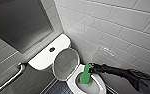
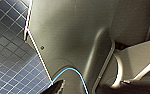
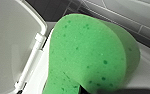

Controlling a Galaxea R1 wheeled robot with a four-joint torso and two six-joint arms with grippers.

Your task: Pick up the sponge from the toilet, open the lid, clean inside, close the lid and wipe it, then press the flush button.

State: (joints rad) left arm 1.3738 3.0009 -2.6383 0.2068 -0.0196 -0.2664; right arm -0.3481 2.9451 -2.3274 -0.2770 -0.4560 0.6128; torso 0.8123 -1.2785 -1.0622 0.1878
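Observation:
The white lid [image 1: 66,62] stands raised against the tank, its greyish inner face showing, and it appears again in the right wrist view [image 3: 13,37]. My right gripper [image 1: 91,70] reaches in from the right and is shut on the top end of the bright green sponge [image 1: 85,75]. The sponge hangs down inside the toilet bowl [image 1: 101,85] and looms large in the right wrist view [image 3: 88,55]. The small dark flush button [image 1: 51,49] sits in the middle of the white tank top [image 1: 44,58]. My left gripper stands open with nothing in it.
A pale tiled wall [image 1: 121,30] runs close along the right of the toilet. A metal grab bar [image 1: 11,77] is fixed to the wall at the left, under a dark panel [image 1: 18,22]. Dark small-tiled floor [image 2: 6,62] lies beside the bowl.

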